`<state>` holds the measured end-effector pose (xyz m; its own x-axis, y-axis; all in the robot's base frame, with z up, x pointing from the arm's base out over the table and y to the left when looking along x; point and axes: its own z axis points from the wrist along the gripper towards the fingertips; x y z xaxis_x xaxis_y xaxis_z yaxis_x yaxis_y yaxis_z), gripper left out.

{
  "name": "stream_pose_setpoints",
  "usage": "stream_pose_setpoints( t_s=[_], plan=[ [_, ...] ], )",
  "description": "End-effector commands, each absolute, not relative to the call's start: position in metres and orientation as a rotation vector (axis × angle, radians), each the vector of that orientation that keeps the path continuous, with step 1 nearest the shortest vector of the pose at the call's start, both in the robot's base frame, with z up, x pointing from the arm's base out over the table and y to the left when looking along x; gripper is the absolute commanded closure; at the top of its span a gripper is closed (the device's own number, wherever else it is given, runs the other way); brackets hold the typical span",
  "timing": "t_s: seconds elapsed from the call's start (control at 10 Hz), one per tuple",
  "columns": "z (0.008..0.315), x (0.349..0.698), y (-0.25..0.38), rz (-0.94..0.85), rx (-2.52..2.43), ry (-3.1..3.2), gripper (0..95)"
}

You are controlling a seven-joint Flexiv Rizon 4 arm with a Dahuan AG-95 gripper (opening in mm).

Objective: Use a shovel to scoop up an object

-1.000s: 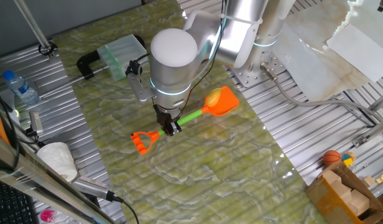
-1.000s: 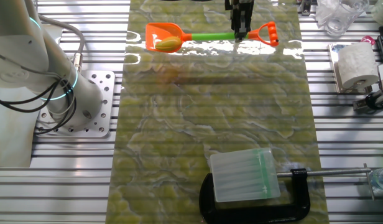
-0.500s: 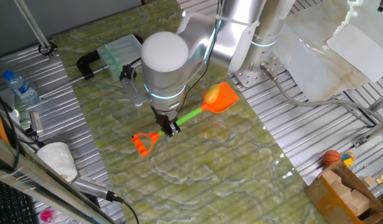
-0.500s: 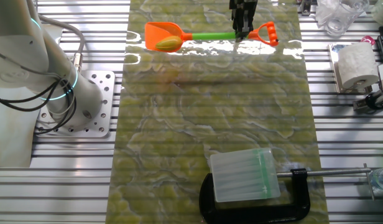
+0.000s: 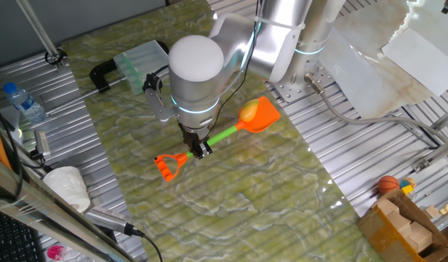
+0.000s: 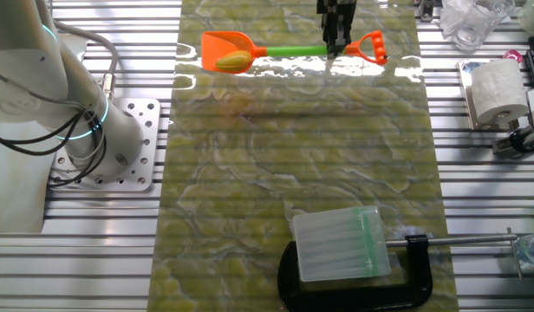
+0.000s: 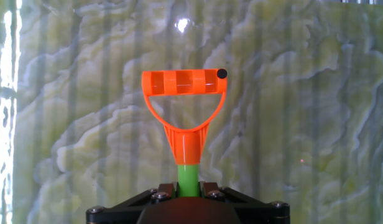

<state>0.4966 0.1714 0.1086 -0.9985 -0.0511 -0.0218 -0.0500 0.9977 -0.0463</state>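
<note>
The shovel [image 5: 228, 134] has an orange blade, a green shaft and an orange D-shaped end [image 7: 184, 99]. It is held roughly level well above the green marbled mat. My gripper [image 5: 200, 149] is shut on the green shaft close to the D-shaped end, and it shows again in the other fixed view [image 6: 338, 48]. The object, a yellow-orange oval lump [image 5: 249, 113], lies in the orange blade [image 6: 225, 50]. In the hand view the shaft runs between my jaws and the blade is out of view.
A black clamp holding a clear plastic box [image 6: 341, 244] sits at the mat's edge. A paper roll [image 6: 497, 91], a water bottle [image 5: 24, 102] and a cardboard box with an orange ball [image 5: 388, 184] lie off the mat on the metal table.
My gripper stayed in place; the shovel stays in my grip with the lump in the blade, nearly unmoved.
</note>
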Motion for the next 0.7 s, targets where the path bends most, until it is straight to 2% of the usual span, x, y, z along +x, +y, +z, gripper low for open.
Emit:
stream_pose_setpoints(
  t_s=[0.1, 0.7],
  plan=[
    [0.1079, 0.4964, 0.1710, -0.070, -0.086, 3.116, 95.0],
    [0.1079, 0.4954, 0.1707, -0.070, -0.048, 3.119, 95.0]
  ],
)
